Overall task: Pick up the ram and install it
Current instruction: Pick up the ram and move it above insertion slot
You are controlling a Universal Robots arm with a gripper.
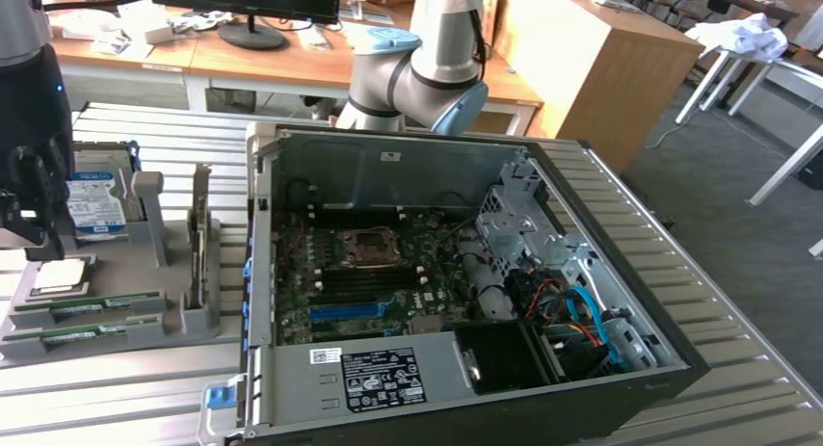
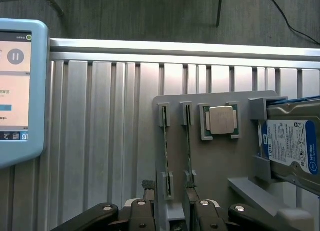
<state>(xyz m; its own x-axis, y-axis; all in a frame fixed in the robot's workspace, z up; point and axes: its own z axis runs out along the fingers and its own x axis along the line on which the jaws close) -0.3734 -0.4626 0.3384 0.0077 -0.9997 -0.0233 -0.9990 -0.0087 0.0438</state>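
Two green ram sticks (image 1: 96, 303) (image 1: 84, 332) stand on edge in the slots of a grey holder (image 1: 142, 321) at the exterior view's left. In the wrist view they show edge-on as thin lines (image 2: 165, 141) (image 2: 188, 141). My gripper (image 1: 29, 236) hangs above the holder's far-left end. Seen from the wrist, the gripper (image 2: 172, 213) is open and holds nothing, its black fingers (image 2: 142, 211) standing either side of the slot ends. The open computer case (image 1: 604, 224) with its motherboard (image 1: 366, 273) lies in the middle.
On the same holder sit a square silver processor chip (image 2: 221, 120) and a hard drive (image 2: 290, 146) with a blue-and-white label. A blue-framed touchscreen (image 2: 20, 91) lies on the slatted metal table (image 2: 100, 141). Desks and a wooden cabinet (image 1: 592, 61) stand behind.
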